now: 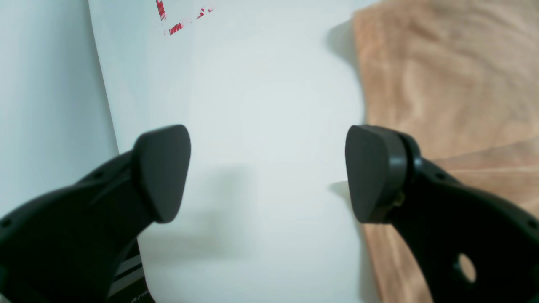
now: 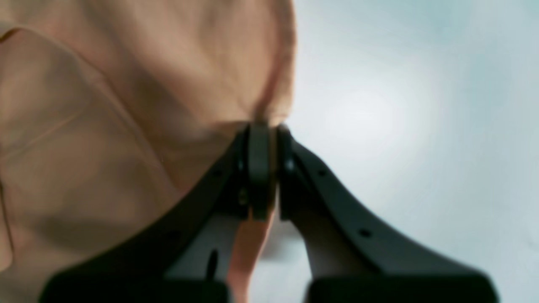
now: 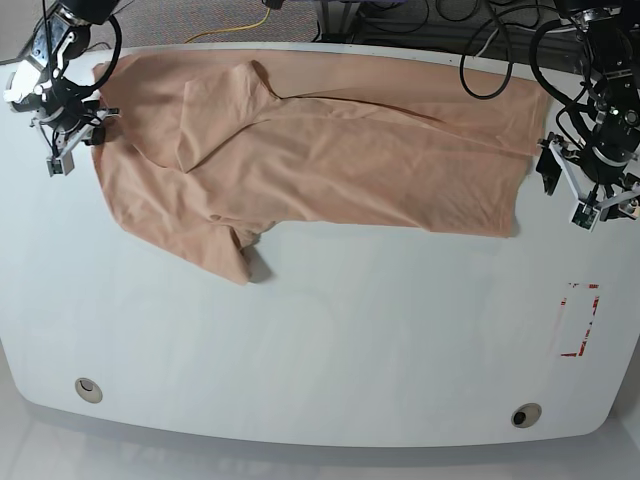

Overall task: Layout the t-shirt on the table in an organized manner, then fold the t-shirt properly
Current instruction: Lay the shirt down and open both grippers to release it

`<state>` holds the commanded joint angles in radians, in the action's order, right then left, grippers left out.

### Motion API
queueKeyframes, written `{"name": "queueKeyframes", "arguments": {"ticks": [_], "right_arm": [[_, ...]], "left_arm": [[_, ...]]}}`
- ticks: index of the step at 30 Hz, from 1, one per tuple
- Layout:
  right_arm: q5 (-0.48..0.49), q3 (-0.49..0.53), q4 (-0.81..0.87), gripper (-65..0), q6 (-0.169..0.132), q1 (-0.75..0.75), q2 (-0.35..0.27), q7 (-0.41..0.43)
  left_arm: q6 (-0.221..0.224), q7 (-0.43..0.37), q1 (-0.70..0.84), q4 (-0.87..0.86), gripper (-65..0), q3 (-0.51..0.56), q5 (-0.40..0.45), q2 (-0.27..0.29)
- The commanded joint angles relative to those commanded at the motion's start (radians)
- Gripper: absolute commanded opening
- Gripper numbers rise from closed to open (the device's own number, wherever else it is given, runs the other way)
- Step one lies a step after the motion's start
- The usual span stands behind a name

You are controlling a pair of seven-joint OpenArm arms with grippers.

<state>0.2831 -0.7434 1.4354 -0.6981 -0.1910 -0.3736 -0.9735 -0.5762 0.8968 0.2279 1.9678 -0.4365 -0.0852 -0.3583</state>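
The peach t-shirt (image 3: 330,150) lies spread along the back of the white table (image 3: 320,340), with a sleeve folded out at its front left. My right gripper (image 2: 267,130) is shut on the t-shirt (image 2: 126,105) at its edge; in the base view the right gripper (image 3: 92,120) sits at the cloth's left end. My left gripper (image 1: 269,176) stands open over bare table (image 1: 261,105), with the t-shirt (image 1: 442,84) just beside one of its fingers. From the base view the left gripper (image 3: 575,185) hangs just off the cloth's right end.
A red tape rectangle (image 3: 580,320) marks the table at the front right, also seen as red tape (image 1: 168,21) near the table edge. Two round grommets (image 3: 88,388) (image 3: 522,414) sit near the front edge. Cables (image 3: 500,40) run behind the table.
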Motion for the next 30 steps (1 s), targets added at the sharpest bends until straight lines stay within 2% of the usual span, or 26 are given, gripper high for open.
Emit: {"name": "queueKeyframes", "arguments": {"ticks": [4,6,9,10,11,13,18,21,30], "right_arm": [[0.000,0.000,-0.008,-64.5,0.000,0.002,-0.011,0.003],[0.002,0.000,-0.005,-61.8,0.000,0.002,-0.009,0.003],[0.003,0.000,-0.002,-48.5,0.000,0.002,-0.006,0.002],[0.003,0.000,0.000,-42.0,0.000,0.002,-0.005,0.002],[0.003,0.000,0.000,-38.8,0.000,0.002,-0.003,0.002],[0.005,-0.003,0.025,-23.5,0.000,0.002,-0.002,0.002],[0.005,-0.003,0.097,-4.4,0.000,-0.003,0.011,-0.003],[0.005,-0.005,0.141,-1.3,0.000,-0.003,0.015,-0.003],[0.006,0.015,0.222,-1.4,0.000,0.051,0.021,-0.005]], "left_arm": [[0.000,0.000,0.000,0.000,-11.3,0.000,0.000,0.000],[0.000,0.000,0.000,0.000,-11.3,0.000,0.000,0.000],[0.000,0.000,0.000,0.000,-11.0,0.000,0.000,0.000],[0.000,0.000,0.000,0.002,-11.0,0.000,0.000,0.000],[0.000,0.000,0.000,0.002,-11.0,0.000,0.000,0.000],[0.002,0.000,-0.002,0.002,-11.0,0.000,0.000,0.000],[0.002,0.000,-0.003,0.002,-11.0,0.000,0.000,0.002],[0.003,0.000,-0.008,0.002,-11.0,0.000,0.000,0.005],[0.005,0.000,-0.094,0.002,-11.1,0.002,0.000,0.037]]}}
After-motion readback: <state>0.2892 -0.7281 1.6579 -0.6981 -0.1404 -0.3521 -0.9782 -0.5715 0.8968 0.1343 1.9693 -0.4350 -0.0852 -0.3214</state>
